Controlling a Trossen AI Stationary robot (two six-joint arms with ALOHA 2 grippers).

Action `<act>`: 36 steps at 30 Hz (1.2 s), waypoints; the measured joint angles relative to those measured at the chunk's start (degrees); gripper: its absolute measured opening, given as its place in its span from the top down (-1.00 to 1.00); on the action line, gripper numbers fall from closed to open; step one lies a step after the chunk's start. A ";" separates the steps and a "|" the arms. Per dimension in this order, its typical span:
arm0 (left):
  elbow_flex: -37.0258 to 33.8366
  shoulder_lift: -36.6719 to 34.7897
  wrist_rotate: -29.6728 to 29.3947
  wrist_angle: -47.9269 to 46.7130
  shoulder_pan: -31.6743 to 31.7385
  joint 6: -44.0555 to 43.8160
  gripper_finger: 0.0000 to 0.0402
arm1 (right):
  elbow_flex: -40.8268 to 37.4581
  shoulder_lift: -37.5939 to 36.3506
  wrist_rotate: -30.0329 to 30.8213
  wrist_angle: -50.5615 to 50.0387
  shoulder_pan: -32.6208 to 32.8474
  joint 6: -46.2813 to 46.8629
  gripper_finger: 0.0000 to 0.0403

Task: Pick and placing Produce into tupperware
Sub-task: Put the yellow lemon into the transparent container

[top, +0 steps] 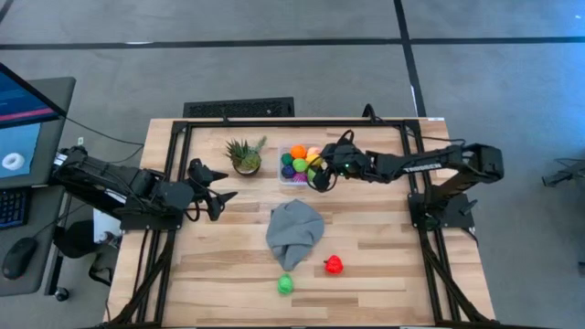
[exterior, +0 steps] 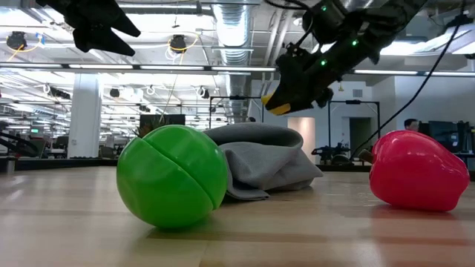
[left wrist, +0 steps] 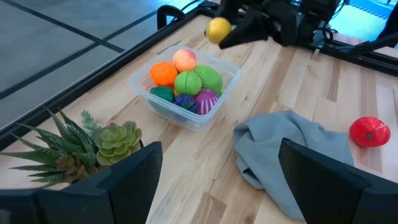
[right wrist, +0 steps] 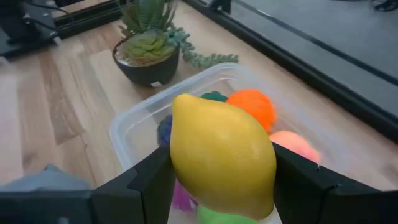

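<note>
— If that lemon point(right wrist: 222, 155) drops now, won't it bounce off the heap in the tupperware point(top: 294, 178) and roll along the table's far edge?

— Could do; it's nearly full. On the left, the left gripper point(top: 217, 193) waits, fingers spread, empty, near the left edge. The right gripper point(top: 319, 173) is clamped on the lemon, arm stretched out, above the tub's right rim. 2 pieces remain near the front edge.
</note>
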 joint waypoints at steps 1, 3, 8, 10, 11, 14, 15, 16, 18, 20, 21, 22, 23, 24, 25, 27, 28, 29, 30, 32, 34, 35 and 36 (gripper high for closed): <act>0.00 0.00 0.00 0.00 -0.01 -0.02 -0.55 | 0.00 0.83 -0.60 1.16 0.00 0.02 -0.21; 0.00 0.01 -0.01 0.00 -0.01 -0.02 -0.55 | 0.00 2.11 -1.47 3.55 0.00 0.48 -0.21; 0.00 0.01 -0.28 0.00 0.00 -0.04 -0.55 | 0.90 5.81 -3.08 6.56 0.00 1.54 -0.21; 0.00 0.01 -0.43 0.03 -0.01 -0.04 -0.55 | 2.50 7.36 -3.85 6.93 -0.02 1.43 -0.21; 0.00 0.00 -0.44 0.00 -0.01 -0.04 -0.55 | 3.25 8.15 -4.65 7.11 -0.04 1.27 -0.21; 0.00 0.02 -0.60 0.02 0.00 -0.06 -0.55 | 5.65 10.46 -6.16 6.62 0.00 0.18 -0.21; -0.01 0.01 -0.65 0.06 0.00 -0.07 -0.55 | 6.62 11.16 -6.51 6.71 0.00 -0.29 -0.21; 0.00 0.02 -0.68 0.19 -0.02 -0.07 -0.55 | 7.63 11.94 -6.76 7.01 0.00 -0.68 -0.21; 0.00 0.00 -0.72 0.21 -0.02 -0.48 -0.55 | 9.17 13.33 -7.38 6.67 -0.16 -1.54 -0.21; -0.01 0.01 -0.70 0.37 0.00 -0.50 -0.55 | 10.54 14.56 -8.64 6.18 -0.65 -1.80 -0.21; -0.01 0.00 -0.71 0.41 -0.02 -0.64 -0.55 | 11.31 15.28 -9.22 6.31 -0.93 -1.89 -0.21; 0.00 0.00 -0.70 0.45 -0.01 -0.73 -0.55 | 11.86 15.86 -9.68 6.45 -1.26 -1.91 -0.21; 0.00 0.00 -0.70 0.43 0.00 -0.74 -0.55 | 12.24 16.31 -9.83 5.98 -1.57 -1.91 -0.21; 0.00 0.02 -0.70 0.46 0.00 -0.74 -0.55 | 12.79 16.82 -9.84 5.15 -1.91 -1.93 -0.21; 0.00 0.00 -0.70 0.48 0.00 -0.74 -0.55 | 13.39 17.28 -9.87 4.37 -2.22 -1.95 -0.21; -0.01 0.00 -0.74 0.49 -0.02 -0.76 -0.55 | 14.50 17.82 -9.91 3.18 -2.78 -2.46 -0.21; 0.00 0.01 -0.76 0.49 -0.01 -0.76 -0.55 | 14.94 17.84 -10.03 2.41 -3.10 -2.91 -0.21; -0.01 0.02 -0.76 0.45 -0.02 -0.76 -0.55 | 15.32 17.84 -10.08 1.63 -3.37 -3.33 -0.21; 0.00 0.00 -0.82 0.48 -0.02 -0.76 -0.55 | 15.61 17.84 -10.08 1.20 -3.69 -3.47 -0.21; 0.00 0.00 -0.90 0.45 0.00 -0.74 -0.55 | 15.75 17.84 -10.06 0.50 -4.44 -3.84 -0.21; -0.01 0.00 -0.98 0.45 -0.02 -0.74 -0.55 | 15.76 17.84 -10.06 -0.08 -5.22 -3.78 -0.21; 0.00 0.00 -1.12 0.45 -0.02 -0.70 -0.55 | 15.76 17.84 -10.05 -0.38 -5.65 -3.40 -0.21; 0.00 0.00 -1.31 0.45 0.00 -0.66 -0.55 | 15.76 17.84 -10.04 -0.91 -6.02 -2.97 -0.21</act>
